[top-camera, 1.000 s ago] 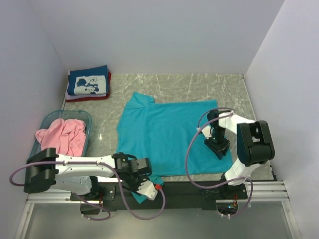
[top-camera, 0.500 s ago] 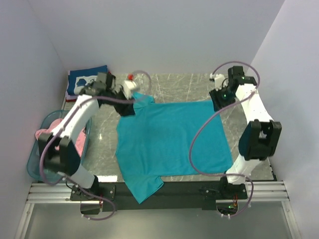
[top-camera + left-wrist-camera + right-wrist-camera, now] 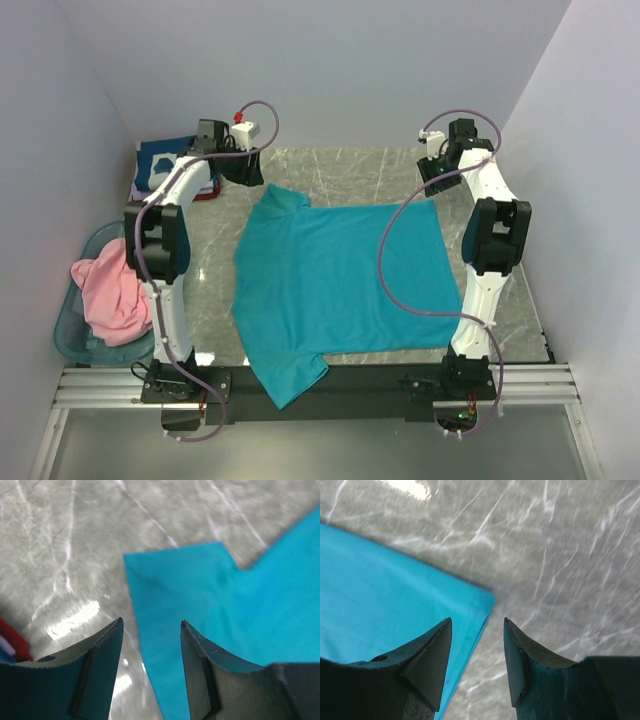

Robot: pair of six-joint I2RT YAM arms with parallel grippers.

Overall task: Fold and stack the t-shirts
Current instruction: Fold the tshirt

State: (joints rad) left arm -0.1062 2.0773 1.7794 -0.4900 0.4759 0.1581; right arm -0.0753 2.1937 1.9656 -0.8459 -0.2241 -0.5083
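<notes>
Both my arms have swung from the near edge to the far side of the bench. The teal t-shirt lies flat and spread out in the middle, so I think it is ready for its first fold. The left fingers stand apart over the far sleeve, the right fingers stand apart over the far right corner, and neither pair holds anything. Half a second ago they were right at those corners; now they sit a little further back, and the shirt looks just the same.
</notes>
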